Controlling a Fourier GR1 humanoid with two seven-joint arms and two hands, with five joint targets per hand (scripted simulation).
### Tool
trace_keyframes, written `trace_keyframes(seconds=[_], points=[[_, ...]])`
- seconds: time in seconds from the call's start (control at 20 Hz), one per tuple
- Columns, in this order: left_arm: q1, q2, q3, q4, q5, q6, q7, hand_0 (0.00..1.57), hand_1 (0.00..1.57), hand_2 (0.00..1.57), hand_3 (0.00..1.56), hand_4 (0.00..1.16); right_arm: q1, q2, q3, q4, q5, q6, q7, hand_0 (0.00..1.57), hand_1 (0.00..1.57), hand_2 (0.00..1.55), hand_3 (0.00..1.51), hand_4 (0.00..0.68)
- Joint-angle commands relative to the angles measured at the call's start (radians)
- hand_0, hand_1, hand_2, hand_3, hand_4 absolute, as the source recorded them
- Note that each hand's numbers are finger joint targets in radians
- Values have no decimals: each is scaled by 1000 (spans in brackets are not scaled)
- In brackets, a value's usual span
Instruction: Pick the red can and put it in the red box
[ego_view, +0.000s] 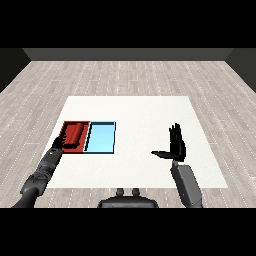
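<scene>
The red tray (67, 126) lies at the table's left, and the light blue tray (101, 138) touches its right side. Inside the red tray shows a red can (76, 133), hard to tell apart from the tray's red floor. My left hand (59, 143) sits at the red tray's front left corner, right against the can; whether it holds the can I cannot tell. My right hand (176, 145) hovers over the table's right half, far from both trays, open with fingers straight up and thumb pointing left.
The white table (145, 112) stands on a grey plank floor. Both trays lie near its left edge. My right forearm (187, 184) crosses the table's front edge at the lower right.
</scene>
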Motion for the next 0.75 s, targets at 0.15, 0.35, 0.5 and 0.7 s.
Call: trace_keyframes(seconds=[0.15,0.35,0.5,0.7], points=[[13,-11,261,-160,261,-95,-316,0,0,0,0,0,33,7,7,-32,-14,21,-12,0,0,0,0,0],[-2,-94,350,-322,386,-291,-520,0,0,0,0,0,19,-8,13,-18,-26,62,-8,0,0,0,0,0],[33,-182,381,-419,458,-398,-611,0,0,0,0,0,17,-20,-10,-17,-15,45,-16,0,0,0,0,0],[139,-293,299,-595,443,-432,-631,0,0,0,0,0,26,-48,-14,9,-16,104,-49,0,0,0,0,0]])
